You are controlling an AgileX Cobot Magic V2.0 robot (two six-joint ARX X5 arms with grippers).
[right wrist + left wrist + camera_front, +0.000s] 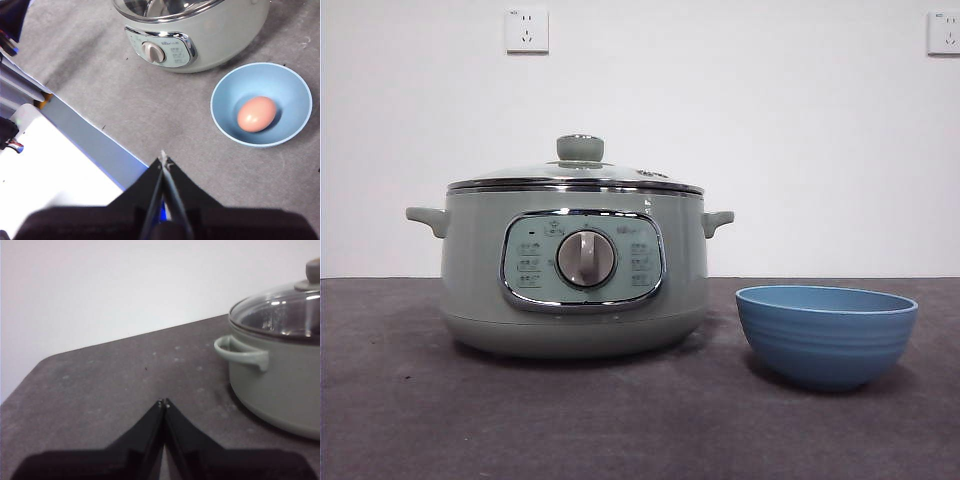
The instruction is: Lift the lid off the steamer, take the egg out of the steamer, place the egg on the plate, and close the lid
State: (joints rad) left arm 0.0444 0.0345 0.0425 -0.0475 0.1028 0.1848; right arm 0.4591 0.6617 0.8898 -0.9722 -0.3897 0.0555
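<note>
The sage-green steamer (574, 270) stands left of centre on the dark table, with the glass lid (578, 170) seated on its rim and the knob on top. To its right sits the blue plate (826, 335), a small bowl. From above, the right wrist view shows the egg (256, 114) lying inside the plate (225, 100), beside the steamer (210, 35). My right gripper (163, 161) hangs shut high above the table's front edge. Well above the table beside the steamer's handle (241, 353), my left gripper (163, 403) is shut and empty. The lid (280, 310) also shows there.
A white wall with two sockets (527, 30) rises behind the table. In the right wrist view, a white and blue stand (65, 150) borders the table's front edge. Bare grey tabletop (100, 385) stretches beside the steamer.
</note>
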